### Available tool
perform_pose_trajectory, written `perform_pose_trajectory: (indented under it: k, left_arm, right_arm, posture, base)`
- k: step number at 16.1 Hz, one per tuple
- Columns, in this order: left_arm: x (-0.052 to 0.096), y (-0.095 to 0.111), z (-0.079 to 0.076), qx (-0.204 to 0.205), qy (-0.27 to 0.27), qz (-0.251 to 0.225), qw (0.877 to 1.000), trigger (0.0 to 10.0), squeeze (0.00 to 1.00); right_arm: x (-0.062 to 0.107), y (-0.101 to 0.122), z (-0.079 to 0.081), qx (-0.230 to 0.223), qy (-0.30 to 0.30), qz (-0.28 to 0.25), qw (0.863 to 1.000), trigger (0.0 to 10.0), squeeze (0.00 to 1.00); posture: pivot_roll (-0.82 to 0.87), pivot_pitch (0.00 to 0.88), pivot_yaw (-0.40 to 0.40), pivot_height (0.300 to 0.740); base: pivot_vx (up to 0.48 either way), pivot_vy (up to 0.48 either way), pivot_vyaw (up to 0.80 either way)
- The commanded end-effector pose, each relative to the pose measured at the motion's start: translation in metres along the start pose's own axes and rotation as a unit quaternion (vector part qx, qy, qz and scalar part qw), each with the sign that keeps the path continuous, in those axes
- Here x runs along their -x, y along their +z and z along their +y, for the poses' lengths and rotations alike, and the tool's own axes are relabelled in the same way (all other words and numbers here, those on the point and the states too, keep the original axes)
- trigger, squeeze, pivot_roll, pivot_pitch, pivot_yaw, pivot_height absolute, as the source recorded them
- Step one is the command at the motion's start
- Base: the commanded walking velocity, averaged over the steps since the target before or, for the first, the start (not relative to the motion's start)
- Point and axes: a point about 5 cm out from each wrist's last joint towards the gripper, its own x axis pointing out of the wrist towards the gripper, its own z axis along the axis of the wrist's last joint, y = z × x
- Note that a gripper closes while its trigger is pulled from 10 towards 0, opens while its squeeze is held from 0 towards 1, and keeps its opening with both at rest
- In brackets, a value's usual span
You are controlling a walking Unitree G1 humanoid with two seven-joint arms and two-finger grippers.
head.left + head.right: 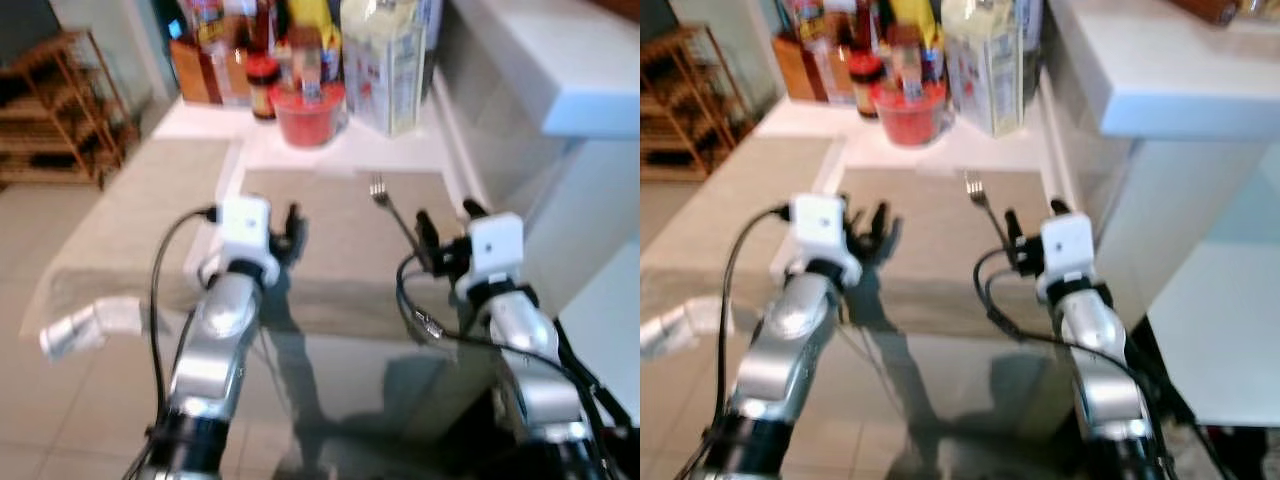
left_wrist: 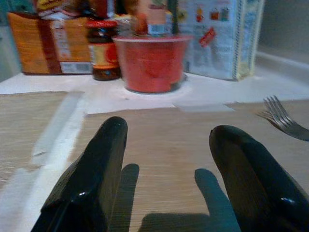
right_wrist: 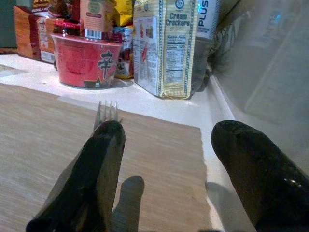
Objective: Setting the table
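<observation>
A silver fork (image 1: 385, 200) lies on the right part of a beige placemat (image 1: 330, 230), tines pointing toward the back of the table. My right gripper (image 1: 447, 215) hovers open over the mat's right edge. One of its fingers (image 3: 104, 164) sits just in front of the fork tines (image 3: 107, 112) and hides the handle. My left gripper (image 1: 290, 218) is open and empty over the mat's left part. From the left wrist, the fork (image 2: 282, 121) lies off to one side of the fingers (image 2: 96, 174).
A red noodle cup (image 1: 308, 112), a cracker box (image 1: 390, 65), jars and bottles crowd the table's back. A white counter (image 1: 560, 60) rises at right. A second placemat (image 1: 150, 190) lies at left, with a wooden rack (image 1: 60, 110) beyond it.
</observation>
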Motion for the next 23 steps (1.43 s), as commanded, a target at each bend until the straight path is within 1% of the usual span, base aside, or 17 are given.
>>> perform_pose_trajectory:
  k: [1,4,5,8,9,10,11,12,13,15,16,18,21,23]
  left_arm:
    - [0.004,-0.003,0.013,-0.004,0.020,0.008,1.000,10.0,0.00]
    - [0.005,-0.004,0.012,-0.001,0.014,0.008,1.000,10.0,0.00]
    - [0.006,-0.004,0.012,-0.003,0.013,0.009,1.000,10.0,0.00]
    - [0.007,-0.003,0.014,-0.007,0.012,0.009,1.000,10.0,0.00]
    - [0.009,-0.002,0.015,-0.010,0.012,0.010,1.000,10.0,0.00]
    - [0.011,-0.002,0.016,-0.013,0.012,0.011,1.000,10.0,0.00]
    - [0.012,-0.002,0.017,-0.014,0.012,0.012,1.000,10.0,0.00]
    - [0.014,-0.001,0.020,-0.019,0.013,0.014,1.000,10.0,0.00]
    - [0.016,-0.001,0.021,-0.022,0.015,0.014,1.000,10.0,0.00]
    - [0.017,0.000,0.022,-0.023,0.016,0.014,1.000,10.0,0.00]
    - [0.019,0.001,0.024,-0.026,0.019,0.015,0.999,10.0,0.00]
    - [0.020,0.002,0.025,-0.027,0.023,0.015,0.999,10.0,0.00]
    - [0.019,0.002,0.023,-0.027,0.022,0.015,0.999,10.0,0.00]
    - [0.019,0.002,0.022,-0.028,0.018,0.015,0.999,10.0,0.00]
  right_arm:
    - [-0.005,0.003,0.003,-0.012,0.002,-0.004,1.000,10.0,0.00]
    - [-0.020,0.006,-0.004,-0.015,-0.022,0.001,1.000,10.0,0.00]
    - [-0.027,0.005,-0.007,-0.015,-0.033,0.005,0.999,10.0,0.00]
    - [-0.042,0.002,-0.013,-0.022,-0.049,0.018,0.998,10.0,0.00]
    - [-0.053,-0.002,-0.016,-0.023,-0.060,0.034,0.997,10.0,0.00]
    - [-0.059,-0.006,-0.018,-0.024,-0.070,0.048,0.996,10.0,0.00]
    - [-0.061,-0.006,-0.019,-0.026,-0.071,0.052,0.996,10.0,0.00]
    - [-0.070,-0.009,-0.022,-0.030,-0.077,0.066,0.994,10.0,0.00]
    - [-0.074,-0.011,-0.022,-0.032,-0.075,0.072,0.994,10.0,0.00]
    - [-0.078,-0.010,-0.019,-0.031,-0.066,0.077,0.994,10.0,0.00]
    - [-0.082,-0.009,-0.014,-0.030,-0.055,0.077,0.995,10.0,0.00]
    - [-0.083,-0.005,-0.009,-0.033,-0.045,0.074,0.996,10.0,0.00]
    - [-0.080,-0.007,-0.006,-0.030,-0.054,0.064,0.996,10.0,0.00]
    - [-0.076,-0.001,-0.007,-0.015,-0.058,0.044,0.997,10.0,0.00]
  posture:
    - [-0.05,0.024,0.035,0.740]
    - [-0.03,0.026,0.039,0.740]
    - [-0.03,0.024,0.042,0.740]
    - [0.00,0.022,0.044,0.740]
    - [0.02,0.027,0.046,0.740]
    - [0.02,0.029,0.046,0.740]
    - [0.03,0.030,0.046,0.740]
    - [0.05,0.038,0.046,0.740]
    - [0.06,0.043,0.045,0.740]
    - [0.07,0.048,0.041,0.740]
    - [0.08,0.052,0.034,0.740]
    - [0.08,0.052,0.031,0.740]
    - [0.06,0.050,0.033,0.740]
    - [0.05,0.045,0.036,0.740]
  base:
    - [0.000,0.000,0.00]
    - [0.000,0.000,0.00]
    - [0.000,0.000,0.00]
    - [0.000,0.000,0.00]
    - [0.000,0.000,0.00]
    - [0.000,0.000,0.00]
    - [0.000,0.000,0.00]
    - [0.000,0.000,0.00]
    - [0.000,0.000,0.00]
    - [0.000,0.000,0.00]
    - [0.000,0.000,0.00]
    - [0.000,0.000,0.00]
    - [0.000,0.000,0.00]
    - [0.000,0.000,0.00]
